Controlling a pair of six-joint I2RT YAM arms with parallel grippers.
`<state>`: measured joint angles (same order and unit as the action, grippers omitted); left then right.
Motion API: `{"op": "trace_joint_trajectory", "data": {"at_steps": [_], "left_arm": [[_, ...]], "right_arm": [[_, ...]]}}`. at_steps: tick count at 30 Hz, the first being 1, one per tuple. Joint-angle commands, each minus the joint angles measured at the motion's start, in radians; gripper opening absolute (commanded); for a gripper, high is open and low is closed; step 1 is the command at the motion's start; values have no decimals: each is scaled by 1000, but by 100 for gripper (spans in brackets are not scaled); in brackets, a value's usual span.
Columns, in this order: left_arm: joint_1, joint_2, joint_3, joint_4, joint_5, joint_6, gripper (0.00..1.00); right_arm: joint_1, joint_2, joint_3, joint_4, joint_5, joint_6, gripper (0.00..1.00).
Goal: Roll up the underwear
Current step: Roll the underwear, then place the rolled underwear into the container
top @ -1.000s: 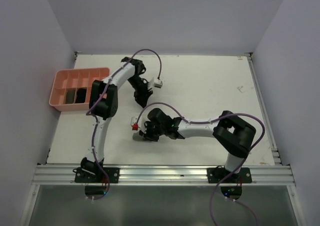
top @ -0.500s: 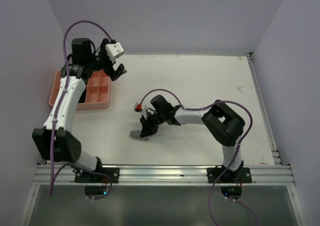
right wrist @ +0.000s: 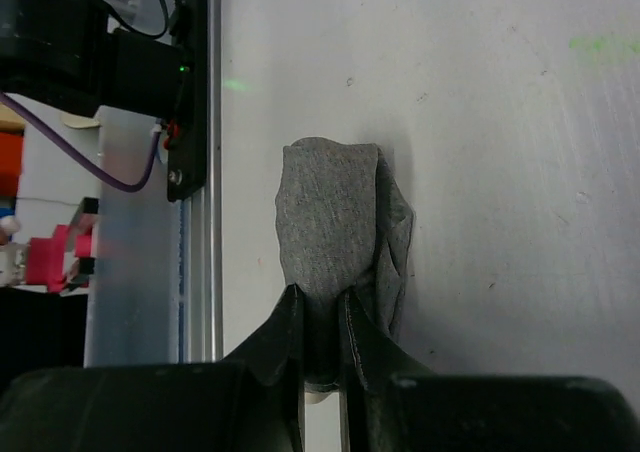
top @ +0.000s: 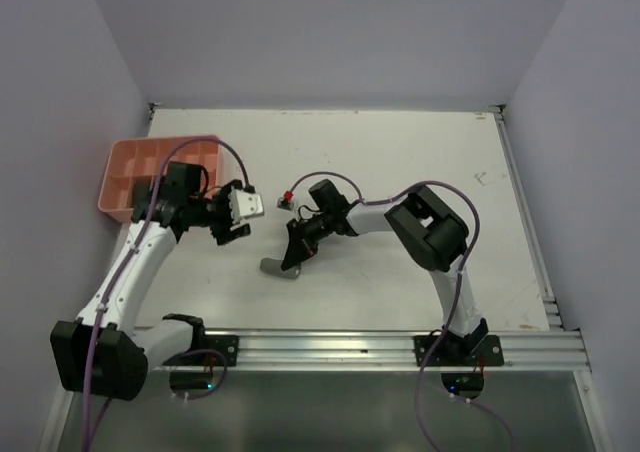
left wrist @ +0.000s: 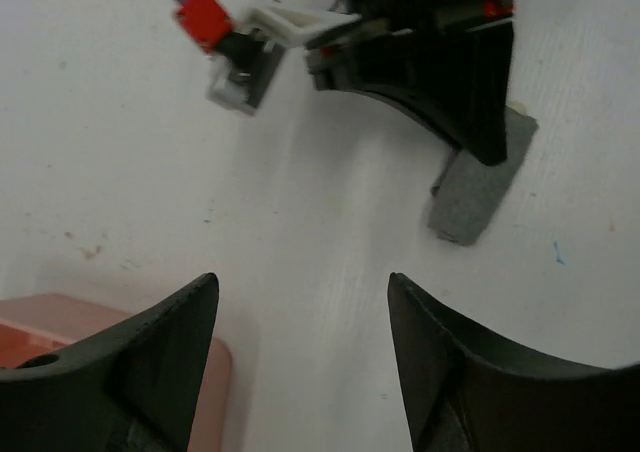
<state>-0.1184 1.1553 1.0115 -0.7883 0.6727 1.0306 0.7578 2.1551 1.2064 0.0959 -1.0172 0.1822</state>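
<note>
Two tools: right tool point(right wrist: 320, 298) tight on grey underwear point(right wrist: 330, 212), left tool point(left wrist: 300, 287) wide, empty.

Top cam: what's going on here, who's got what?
The right gripper is shut on a small grey cloth garment, folded into a compact bundle that lies on the white table near its middle. The left gripper is open and holds nothing; it hangs between the pink plastic compartment tray and the garment, facing it. Whether the roll is finished is hard to tell.
</note>
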Motion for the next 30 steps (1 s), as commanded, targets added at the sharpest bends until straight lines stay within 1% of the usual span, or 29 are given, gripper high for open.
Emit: {"op": "trace_joint_trajectory", "data": {"at_steps": [1, 2, 3, 4, 5, 7, 11, 16, 22, 30], "left_arm": [[-116, -141, -141, -5, -51, 100, 69], [-151, -178, -180, 27, -80, 100, 66], [-188, -190, -251, 47, -85, 97, 66], [-240, -207, -284, 101, -94, 88, 66], [-262, -212, -313, 125, -97, 77, 66], [-312, -207, -392, 171, -99, 68, 65], [-383, -161, -497, 348, -169, 14, 65], [-426, -126, -565, 513, -219, 8, 64], [-455, -114, -614, 633, -240, 5, 61], [-498, -66, -625, 632, -222, 23, 56]], "right_arm": [[-3, 167, -58, -151, 160, 5, 0], [-6, 175, -53, -151, 155, 13, 0], [-11, 184, -50, -154, 155, 13, 0], [-11, 198, -42, -156, 144, 19, 0], [-12, 206, -39, -156, 141, 22, 0], [-12, 213, -30, -157, 141, 25, 0], [-14, 232, -21, -168, 138, 31, 0], [-14, 247, -22, -193, 146, 23, 0], [-15, 276, -28, -197, 141, 31, 0], [-23, 301, -33, -177, 140, 59, 0]]}}
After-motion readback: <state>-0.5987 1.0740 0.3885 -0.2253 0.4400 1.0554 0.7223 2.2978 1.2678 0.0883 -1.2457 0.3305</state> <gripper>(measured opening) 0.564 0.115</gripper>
